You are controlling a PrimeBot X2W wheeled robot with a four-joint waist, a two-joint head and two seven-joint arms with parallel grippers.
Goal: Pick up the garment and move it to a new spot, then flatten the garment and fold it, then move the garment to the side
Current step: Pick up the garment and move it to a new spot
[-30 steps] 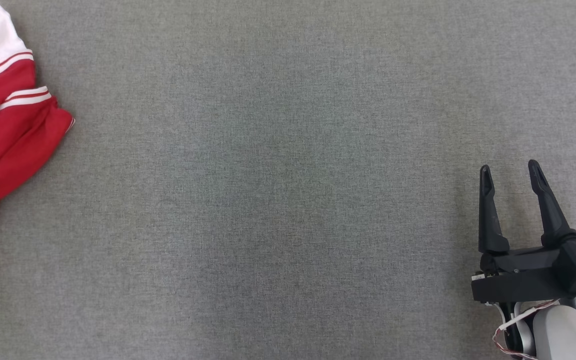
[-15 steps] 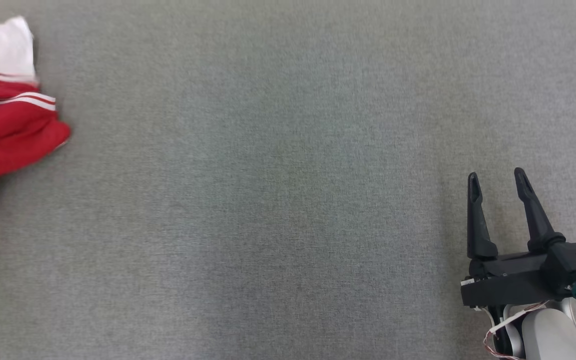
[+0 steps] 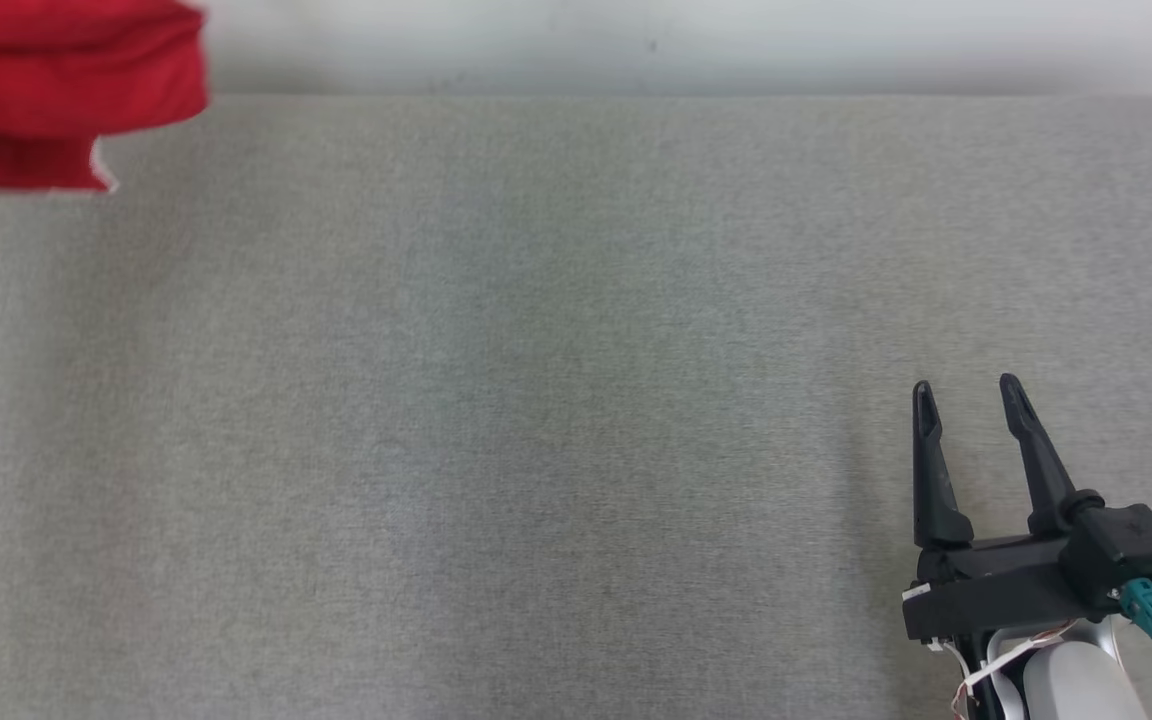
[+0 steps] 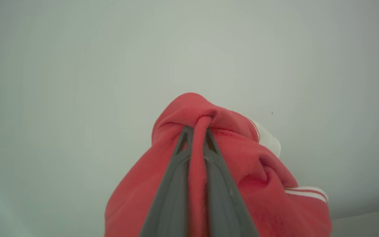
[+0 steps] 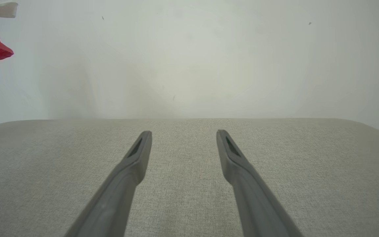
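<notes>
Drooping, seemingly soft and light, the garment [image 4: 242, 154] hangs by a fold pinched in the left gripper [image 4: 196, 130]; right gripper [image 3: 965, 385] gapes.

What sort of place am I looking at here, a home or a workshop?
Most likely a robot test room, not a home: a plain grey cloth-covered table, a bare pale wall behind it, and one red garment pinched in the left gripper.

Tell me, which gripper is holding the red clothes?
The left gripper: it is shut on a fold of the red-and-white fabric garment. The right gripper is open and empty.
</notes>
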